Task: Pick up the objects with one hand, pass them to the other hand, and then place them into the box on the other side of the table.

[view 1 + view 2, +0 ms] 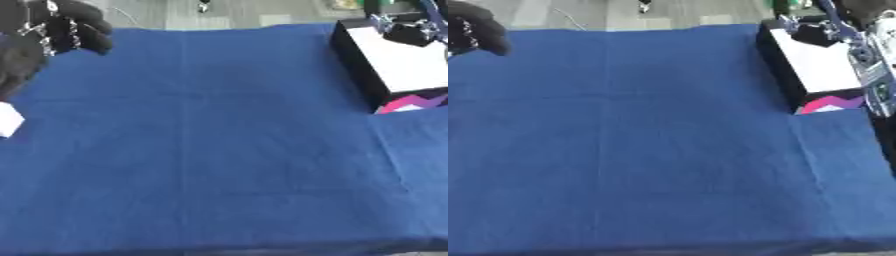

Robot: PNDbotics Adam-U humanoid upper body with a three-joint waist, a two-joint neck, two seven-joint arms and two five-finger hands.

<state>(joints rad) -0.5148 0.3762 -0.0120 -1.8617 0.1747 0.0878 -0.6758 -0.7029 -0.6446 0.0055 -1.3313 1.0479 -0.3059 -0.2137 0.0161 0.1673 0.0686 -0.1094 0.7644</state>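
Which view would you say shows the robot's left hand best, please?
The left eye view: the left hand appears there as a dark hand with curled fingers at the upper left of the blue cloth. The right eye view catches only a cropped part at its left edge.

blue cloth (219, 150) spread flat across the whole table, creased in a faint cross through the middle, with a fold line down the right side. beyond the far edge, grey floor (175, 12), a thin pale cable (570, 20) trailing across it. something green (346, 4) at the top.
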